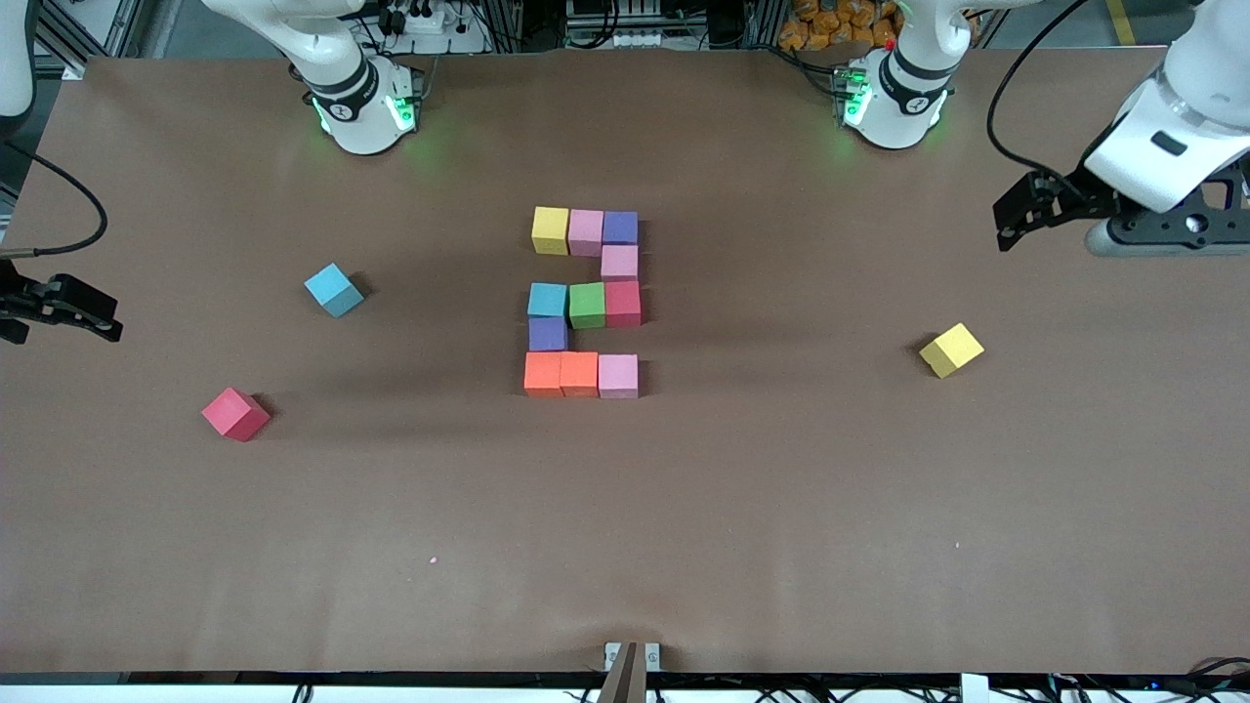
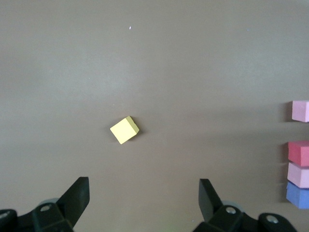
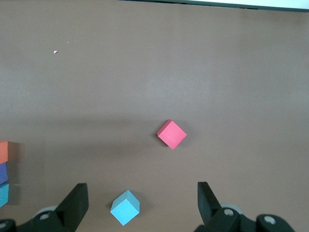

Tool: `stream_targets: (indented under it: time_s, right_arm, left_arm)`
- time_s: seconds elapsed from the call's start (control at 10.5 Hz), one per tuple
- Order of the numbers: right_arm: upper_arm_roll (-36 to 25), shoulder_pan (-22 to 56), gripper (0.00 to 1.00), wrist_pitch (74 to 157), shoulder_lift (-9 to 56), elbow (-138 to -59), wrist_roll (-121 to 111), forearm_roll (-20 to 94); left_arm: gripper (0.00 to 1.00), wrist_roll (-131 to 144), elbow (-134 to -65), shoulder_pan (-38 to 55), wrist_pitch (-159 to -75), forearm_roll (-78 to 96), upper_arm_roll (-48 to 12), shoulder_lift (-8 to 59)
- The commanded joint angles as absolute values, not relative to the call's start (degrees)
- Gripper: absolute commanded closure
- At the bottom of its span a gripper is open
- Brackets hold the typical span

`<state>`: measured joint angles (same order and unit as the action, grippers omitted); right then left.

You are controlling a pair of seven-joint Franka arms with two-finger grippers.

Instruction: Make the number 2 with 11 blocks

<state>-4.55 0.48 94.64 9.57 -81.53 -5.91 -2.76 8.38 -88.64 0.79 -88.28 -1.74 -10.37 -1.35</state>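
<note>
The number 2 (image 1: 586,303) lies at the table's middle, made of eleven cubes. Its rows run yellow (image 1: 550,229), pink, purple; pink; light blue, green (image 1: 587,305), red; purple; orange (image 1: 543,374), orange, pink. Its edge cubes show in the left wrist view (image 2: 299,152) and the right wrist view (image 3: 4,152). My left gripper (image 1: 1016,217) (image 2: 143,198) is open and empty, up over the left arm's end of the table. My right gripper (image 1: 98,322) (image 3: 142,200) is open and empty over the right arm's end.
Three loose cubes lie apart from the digit. A yellow one (image 1: 951,350) (image 2: 124,129) lies toward the left arm's end. A light blue one (image 1: 333,290) (image 3: 125,208) and a red one (image 1: 235,414) (image 3: 171,134) lie toward the right arm's end.
</note>
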Motion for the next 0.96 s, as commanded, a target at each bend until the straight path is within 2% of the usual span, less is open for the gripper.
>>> stream_targets:
  time_s: [0.0,0.86]
  right_arm:
    - [-4.39,0.0,0.0,93.87,9.14,-81.21,-6.24,-1.93]
    - [-4.4,0.09,0.0,93.69,9.05,-81.21,-6.24,-2.2]
  left_arm:
    - [0.0,4.76,-87.36,-0.78,-86.84,1.83,-10.11,-1.49]
    - [0.0,5.89,-87.71,-0.88,-91.58,-0.18,-10.55,-0.79]
